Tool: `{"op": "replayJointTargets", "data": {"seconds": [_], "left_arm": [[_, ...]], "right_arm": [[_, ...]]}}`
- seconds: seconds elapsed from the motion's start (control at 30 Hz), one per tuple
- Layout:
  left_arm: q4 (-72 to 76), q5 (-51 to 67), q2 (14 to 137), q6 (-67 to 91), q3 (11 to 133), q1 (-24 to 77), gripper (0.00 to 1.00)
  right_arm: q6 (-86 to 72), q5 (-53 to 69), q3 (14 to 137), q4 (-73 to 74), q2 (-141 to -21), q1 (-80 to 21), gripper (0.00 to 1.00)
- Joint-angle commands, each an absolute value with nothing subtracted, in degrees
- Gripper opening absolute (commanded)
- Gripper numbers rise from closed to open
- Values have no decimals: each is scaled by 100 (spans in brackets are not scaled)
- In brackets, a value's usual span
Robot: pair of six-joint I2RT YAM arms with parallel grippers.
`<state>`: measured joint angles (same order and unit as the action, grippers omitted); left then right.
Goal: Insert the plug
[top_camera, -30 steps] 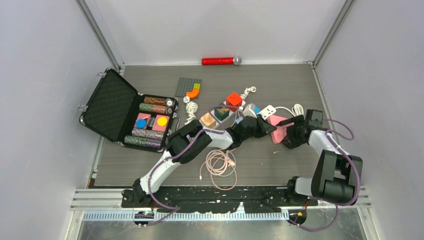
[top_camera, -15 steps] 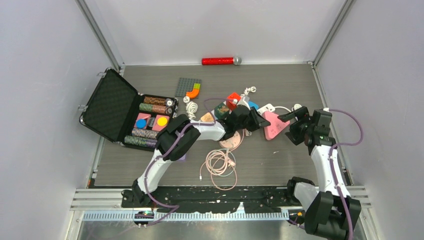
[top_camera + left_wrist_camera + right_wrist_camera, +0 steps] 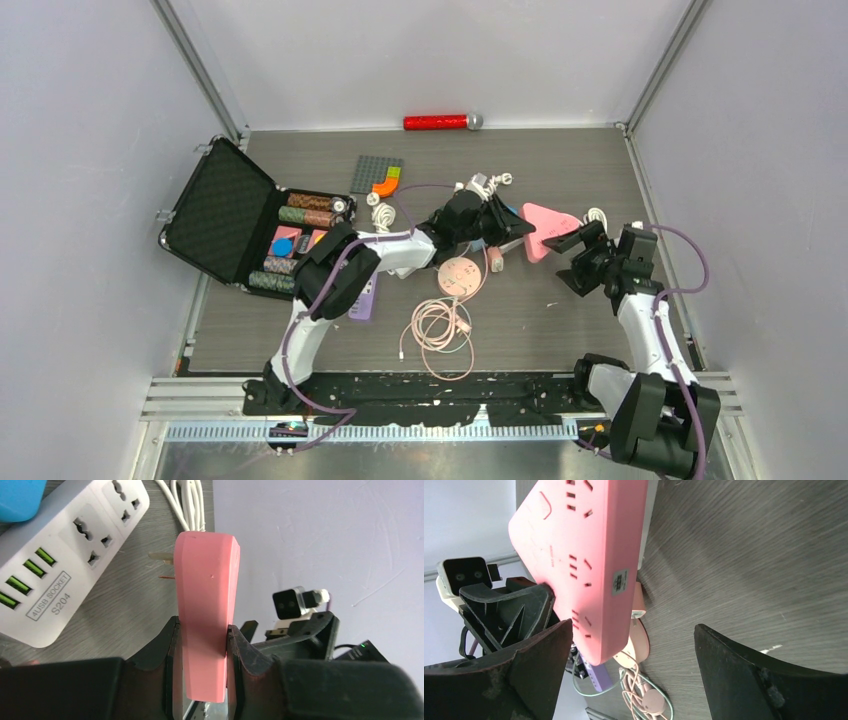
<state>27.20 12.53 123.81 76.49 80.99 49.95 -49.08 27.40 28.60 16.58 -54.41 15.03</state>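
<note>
A pink triangular plastic socket adapter [image 3: 207, 595] is clamped edge-on between the jaws of the left gripper [image 3: 202, 630], which are pressed against its two flat faces. A flat metal prong [image 3: 161, 557] is seen projecting from the side of the adapter that faces the white plastic power strip [image 3: 55, 570]. The strip is laid flat on the dark wood-grain table [image 3: 600, 170] (the print "4USB SOCKET" can be read on it). The prong is held apart from the strip and is seated in none of its sockets. A white cable [image 3: 187, 502] is seen running across the table just past the strip, and the corner of a blue object [image 3: 17, 495] is caught beside the strip.

From above, the adapter [image 3: 548, 220] is found towards the right rear of the table, with the left gripper [image 3: 512, 228] reached across to it from the left.

The right gripper [image 3: 631, 630] is held near the adapter on its right, with the jaws spread wide and nothing between them. In the right wrist view, the socket face of the adapter [image 3: 584, 545] is shown beyond the fingers and untouched by them.

A loosely coiled pink cable [image 3: 437, 328] is lain near the front of the table.
</note>
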Motion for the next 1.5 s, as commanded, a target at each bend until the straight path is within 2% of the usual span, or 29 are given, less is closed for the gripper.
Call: {"op": "replayJointTargets", "data": {"seconds": [0.0, 0.17, 0.37, 0.77, 0.93, 1.03, 1.07, 1.1, 1.17, 1.23, 1.33, 1.47], "left_arm": [[3272, 1683, 11969, 7869, 8058, 4871, 0], [3567, 2385, 12074, 8111, 7996, 4640, 0], [3549, 2690, 11936, 8139, 7875, 4614, 0], [4301, 2726, 11979, 8661, 7592, 4614, 0], [4244, 2733, 12011, 8672, 7609, 4614, 0], [4164, 2689, 12028, 8639, 7587, 4615, 0], [4106, 2673, 12031, 8593, 7585, 4614, 4], [3976, 2650, 12013, 8512, 7592, 4614, 13], [3660, 2552, 11968, 8187, 7606, 4596, 38], [3251, 2426, 11865, 7745, 7586, 4552, 55], [2729, 2138, 11646, 7081, 7412, 4472, 67], [2580, 1864, 11363, 6701, 7064, 4377, 70]], "right_arm": [[-4971, 3365, 2992, 872, -5661, 1540, 95], [-4931, 3495, 3073, 593, -5858, 1549, 95], [-5513, 3487, 2616, -587, -5842, 1549, 94], [-6238, 3807, 2087, -2393, -6229, 1540, 81], [-6393, 3907, 1990, -2742, -6421, 1538, 63], [-6456, 3986, 2032, -2853, -6542, 1538, 38], [-6481, 4013, 2055, -2868, -6595, 1542, 33], [-6506, 4028, 2060, -2905, -6611, 1545, 22], [-6557, 4039, 2080, -2924, -6632, 1541, 11], [-6564, 4006, 2151, -2791, -6657, 1544, 6], [-6630, 3989, 2239, -2773, -6737, 1541, 6], [-6666, 3948, 2353, -2730, -6941, 1538, 5]]}}
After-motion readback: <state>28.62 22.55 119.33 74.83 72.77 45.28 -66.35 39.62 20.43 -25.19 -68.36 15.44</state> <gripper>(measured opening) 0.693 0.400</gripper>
